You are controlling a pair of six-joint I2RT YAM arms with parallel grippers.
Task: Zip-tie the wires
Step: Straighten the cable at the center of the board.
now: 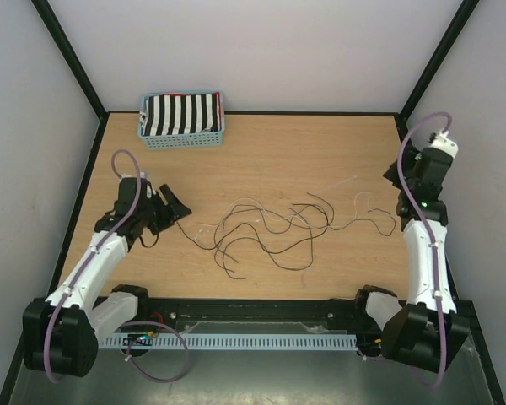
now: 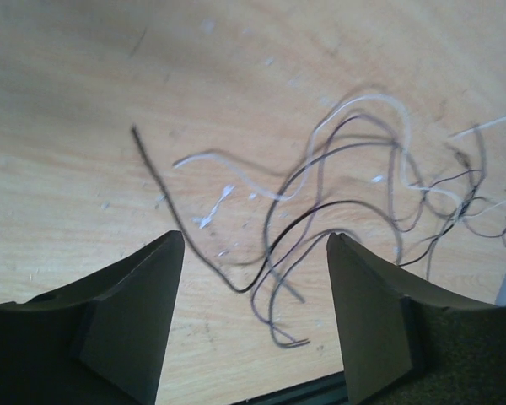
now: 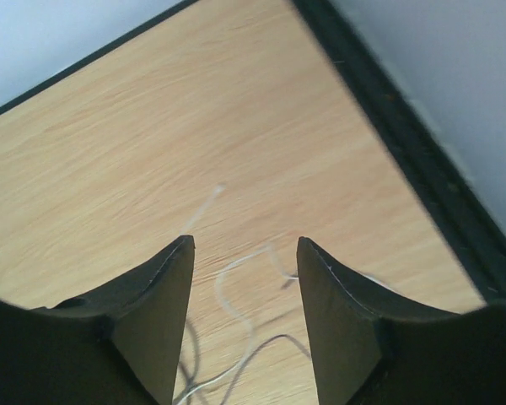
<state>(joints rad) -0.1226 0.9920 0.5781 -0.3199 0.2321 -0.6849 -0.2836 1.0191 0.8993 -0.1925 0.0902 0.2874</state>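
Several tangled wires (image 1: 274, 226), count unclear; one blue basket with a striped cloth (image 1: 182, 140).

My right tool (image 3: 244, 245) hangs over the bench (image 3: 152, 143), its two dark fingers (image 3: 152, 321) spread apart with nothing between them. Below the gap the wires (image 3: 221, 283) lie on the wood: a pale strand curling in a loop, and a darker one nearer me. The black rim (image 3: 388, 110) crosses the upper right, with a pale wall (image 3: 455, 76) beyond it.
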